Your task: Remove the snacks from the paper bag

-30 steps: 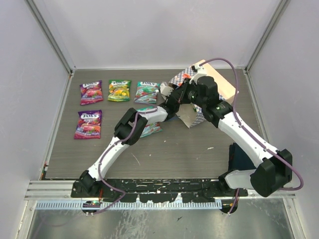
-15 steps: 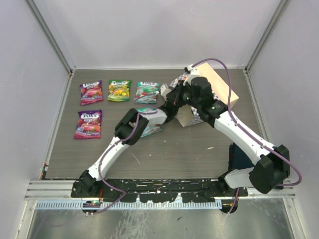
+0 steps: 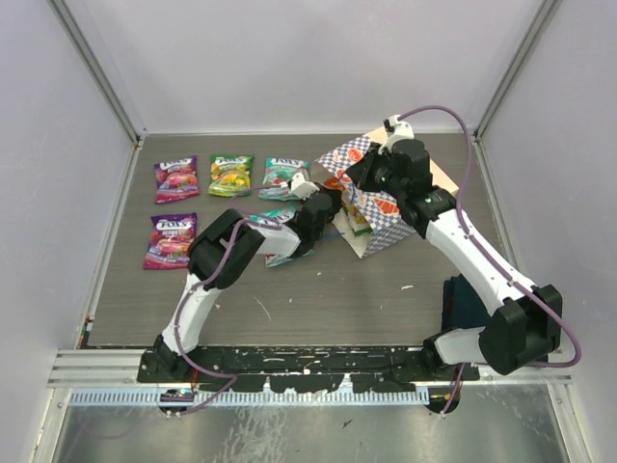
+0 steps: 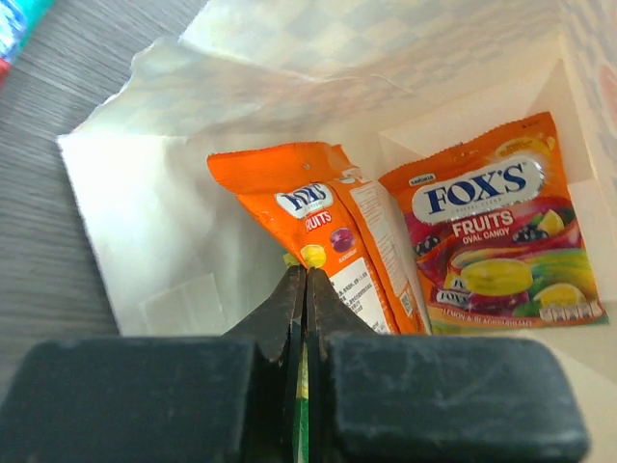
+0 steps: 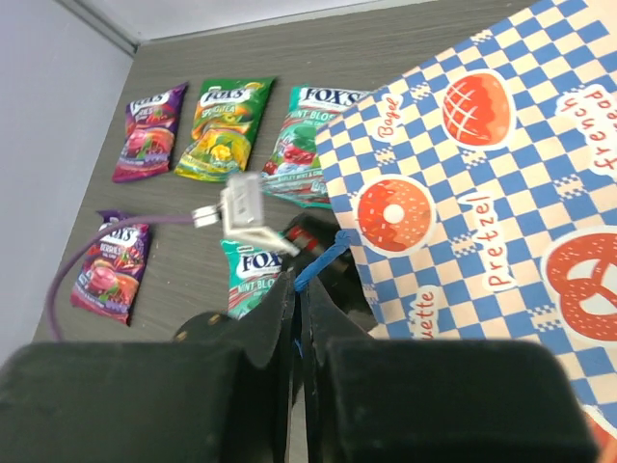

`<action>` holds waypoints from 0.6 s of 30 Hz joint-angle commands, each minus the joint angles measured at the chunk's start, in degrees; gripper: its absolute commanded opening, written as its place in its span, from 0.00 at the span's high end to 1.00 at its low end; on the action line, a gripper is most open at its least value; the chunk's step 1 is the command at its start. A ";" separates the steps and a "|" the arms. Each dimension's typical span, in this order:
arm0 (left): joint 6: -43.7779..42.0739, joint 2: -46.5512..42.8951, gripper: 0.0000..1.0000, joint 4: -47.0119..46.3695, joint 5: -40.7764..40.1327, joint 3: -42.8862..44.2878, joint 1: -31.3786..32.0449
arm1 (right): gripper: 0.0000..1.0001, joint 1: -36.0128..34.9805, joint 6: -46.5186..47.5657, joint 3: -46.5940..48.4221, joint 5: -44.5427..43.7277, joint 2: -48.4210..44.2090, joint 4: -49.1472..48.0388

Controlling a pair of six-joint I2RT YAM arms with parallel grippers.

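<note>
Right hand (image 5: 297,286) pinches blue cord handle (image 5: 321,258) of paper bag (image 3: 381,207). Left hand (image 4: 305,276) inside bag mouth, jaws pressed together (green sliver (image 4: 301,386) between). Two orange snacks (image 4: 333,241) inside; five snacks (image 3: 230,176) lie on counter (image 3: 318,294).

Left wrist view: orange packet (image 4: 323,231) partly hidden behind the left gripper (image 4: 305,280); green sliver (image 4: 301,386) between its jaws, too little to identify; teal packet (image 4: 13,21) cut off at upper left. Right wrist view: bag (image 5: 482,193) cut off at right.
</note>
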State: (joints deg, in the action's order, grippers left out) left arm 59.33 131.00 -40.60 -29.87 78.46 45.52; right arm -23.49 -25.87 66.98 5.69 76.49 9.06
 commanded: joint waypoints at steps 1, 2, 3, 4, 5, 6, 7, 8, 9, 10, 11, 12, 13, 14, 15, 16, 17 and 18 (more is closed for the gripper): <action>-7.55 -8.89 1.00 -8.48 -5.10 -5.21 2.46 | 0.99 1.73 -0.87 1.42 0.28 -1.22 -2.51; -8.02 -9.64 1.00 -8.27 -5.41 -6.70 2.79 | 0.99 1.99 -1.04 1.26 0.43 -1.24 -2.67; -8.24 -10.59 0.97 -7.48 -5.42 -7.52 3.01 | 0.99 2.18 -1.20 1.06 0.58 -1.25 -2.95; -8.32 -11.17 0.82 -6.43 -5.12 -7.90 3.16 | 0.99 2.29 -1.35 0.94 0.77 -1.13 -3.13; -8.32 -11.54 0.63 -5.04 -5.04 -8.26 3.25 | 0.99 2.46 -1.50 0.96 0.97 -0.93 -3.23; -8.69 -11.89 0.50 -3.67 -5.10 -8.42 3.38 | 0.99 2.53 -1.59 0.94 1.20 -0.84 -3.30; -9.27 -12.28 0.38 -2.40 -5.22 -8.55 3.40 | 0.99 2.58 -1.64 1.02 1.46 -0.75 -3.34; -10.06 -12.54 0.28 -1.03 -5.61 -8.51 3.40 | 0.99 2.65 -1.69 0.97 1.58 -0.72 -3.35; -10.85 -12.74 0.23 0.16 -6.10 -8.38 3.36 | 0.99 2.72 -1.70 0.96 1.68 -0.70 -3.31; -11.81 -13.00 0.20 1.22 -6.58 -8.34 3.35 | 0.99 2.67 -1.79 0.97 1.69 -0.75 -3.42; -12.82 -13.17 0.18 1.82 -6.82 -8.32 3.27 | 0.99 2.72 -1.80 0.96 1.77 -0.81 -3.39; -13.54 -13.33 0.17 2.40 -6.87 -8.40 3.31 | 0.99 2.75 -1.74 1.00 1.78 -0.80 -3.42; -13.69 -13.54 0.16 2.98 -7.01 -8.53 3.26 | 0.99 2.77 -1.72 1.03 1.73 -0.75 -3.44; -13.48 -13.69 0.15 3.51 -6.88 -8.75 3.21 | 0.99 2.77 -1.69 1.01 1.84 -0.72 -3.41; -12.94 -13.75 0.16 4.16 -6.63 -8.83 3.01 | 0.99 2.75 -1.68 1.00 1.86 -0.62 -3.39; -12.04 -13.69 0.19 4.90 -5.97 -8.94 2.69 | 0.99 2.80 -1.72 1.03 1.93 -0.64 -3.45; -10.88 -13.50 0.24 5.75 -4.99 -9.00 2.28 | 0.99 2.88 -1.73 1.00 2.02 -0.64 -3.44; -9.31 -13.12 0.31 6.55 -3.82 -9.02 1.62 | 0.99 2.84 -1.73 0.96 2.03 -0.64 -3.50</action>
State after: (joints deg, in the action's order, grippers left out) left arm 48.77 120.70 -36.91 -34.17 69.80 48.62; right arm -20.97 -27.20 66.98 6.98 76.51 8.82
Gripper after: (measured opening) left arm 0.781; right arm 0.092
